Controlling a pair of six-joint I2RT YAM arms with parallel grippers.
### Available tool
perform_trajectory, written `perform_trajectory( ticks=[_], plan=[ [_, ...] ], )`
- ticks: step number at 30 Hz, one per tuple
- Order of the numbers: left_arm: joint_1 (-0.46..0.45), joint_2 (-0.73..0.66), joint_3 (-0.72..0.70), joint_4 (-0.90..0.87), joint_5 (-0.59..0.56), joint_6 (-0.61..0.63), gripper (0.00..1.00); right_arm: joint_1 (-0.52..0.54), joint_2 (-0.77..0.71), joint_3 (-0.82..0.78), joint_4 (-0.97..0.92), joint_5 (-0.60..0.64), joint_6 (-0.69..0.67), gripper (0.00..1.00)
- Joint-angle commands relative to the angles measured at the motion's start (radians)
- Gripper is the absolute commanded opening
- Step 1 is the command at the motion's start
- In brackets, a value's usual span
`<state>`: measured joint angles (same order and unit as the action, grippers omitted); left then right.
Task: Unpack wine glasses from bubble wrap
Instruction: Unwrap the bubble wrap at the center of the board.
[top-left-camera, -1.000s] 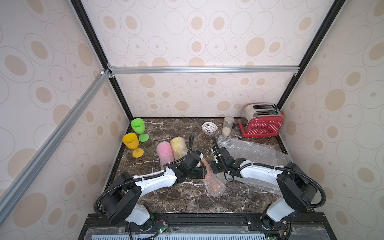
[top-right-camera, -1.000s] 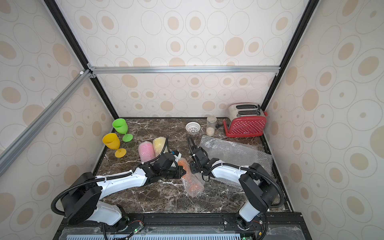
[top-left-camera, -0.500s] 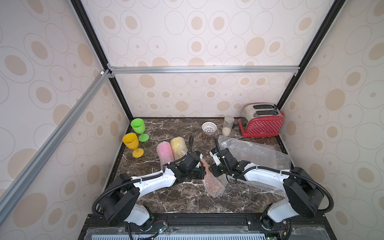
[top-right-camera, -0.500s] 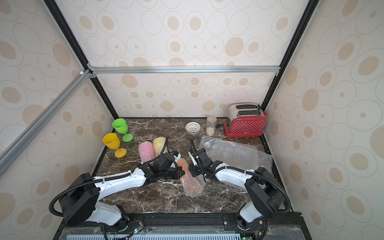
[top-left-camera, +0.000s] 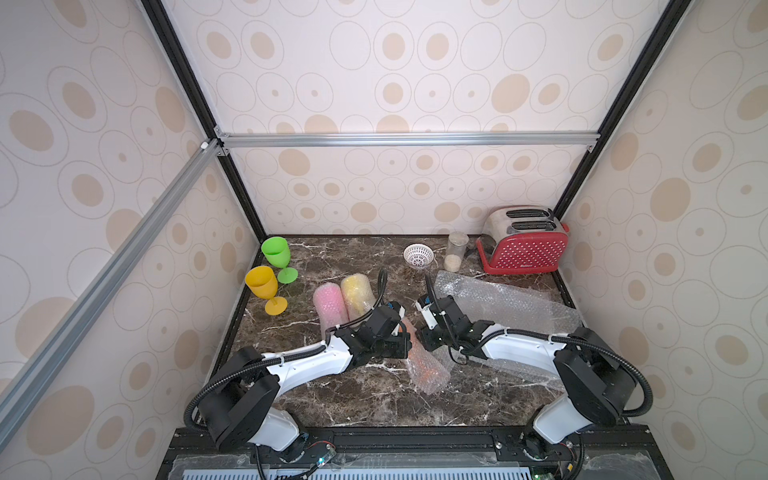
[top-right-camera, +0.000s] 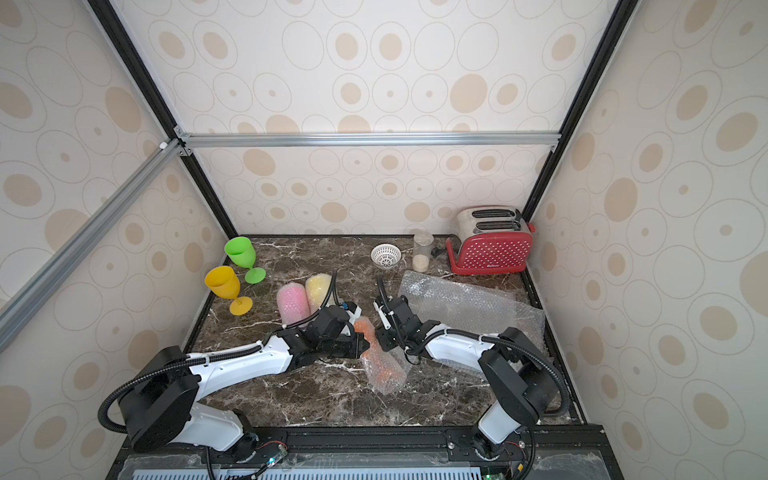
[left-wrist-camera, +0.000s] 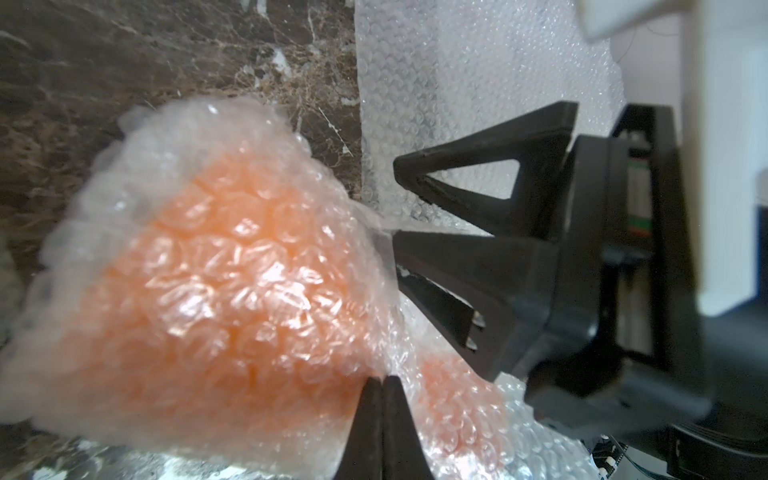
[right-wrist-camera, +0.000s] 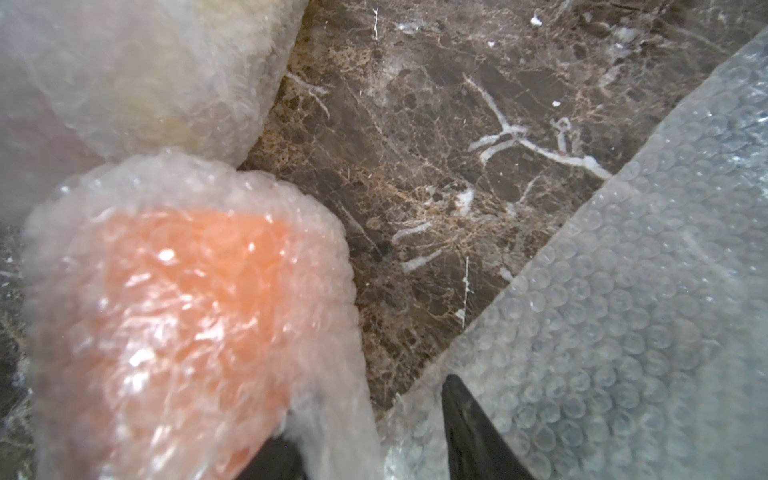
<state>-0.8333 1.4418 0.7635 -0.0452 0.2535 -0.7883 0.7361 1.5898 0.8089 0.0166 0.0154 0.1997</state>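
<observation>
Bubble wrap (left-wrist-camera: 216, 266) around the orange glass (top-right-camera: 365, 327) is the item in hand.

Left gripper (left-wrist-camera: 382, 380): jaws fully closed, pinching a fold of that wrap where the bundle narrows, probably at the stem.

Right gripper (left-wrist-camera: 395, 204): jaws about half open, straddling a loose flap of the same wrap. 1 finger touches the film, and no clamp is seen.

Location: the bundle lies on its side on the marble table (top-left-camera: 374, 399) between the 2 grippers, well apart from the toaster (top-left-camera: 525, 249). A flat sheet (top-left-camera: 507, 303) of spent wrap lies between the bundle and the toaster. Farther from the toaster, a pink tube (top-left-camera: 330, 307) and a yellow tube (top-left-camera: 356, 293) lie side by side, both wrapped. Farthest from it, a green glass (top-left-camera: 276, 251) and a yellow glass (top-left-camera: 262, 282) stand upright and bare.

Handling, as judged:
- The film is light, soft and slippery, and it will stretch before it lets go. Take it by a free edge, not by the padded body.
- The glass inside looks like light, stiff plastic. It is unlikely to break, but it may roll or slide out once the tube opens.
- Hold the narrow stem end firm while the other jaw peels.

Progress, as judged: 2 of 5 glasses are unpacked, and glass 3 is under way.
</observation>
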Motion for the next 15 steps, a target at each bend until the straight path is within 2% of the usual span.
perform_trajectory(
  ticks=[1,15],
  plan=[
    [-0.007,-0.011,0.002,-0.013,-0.003,0.012,0.0,0.008,0.022,0.042,0.019,0.042,-0.023,0.48],
    [-0.007,-0.059,-0.042,-0.01,-0.013,-0.006,0.0,0.007,0.128,0.17,-0.03,0.104,0.006,0.49]
  ],
)
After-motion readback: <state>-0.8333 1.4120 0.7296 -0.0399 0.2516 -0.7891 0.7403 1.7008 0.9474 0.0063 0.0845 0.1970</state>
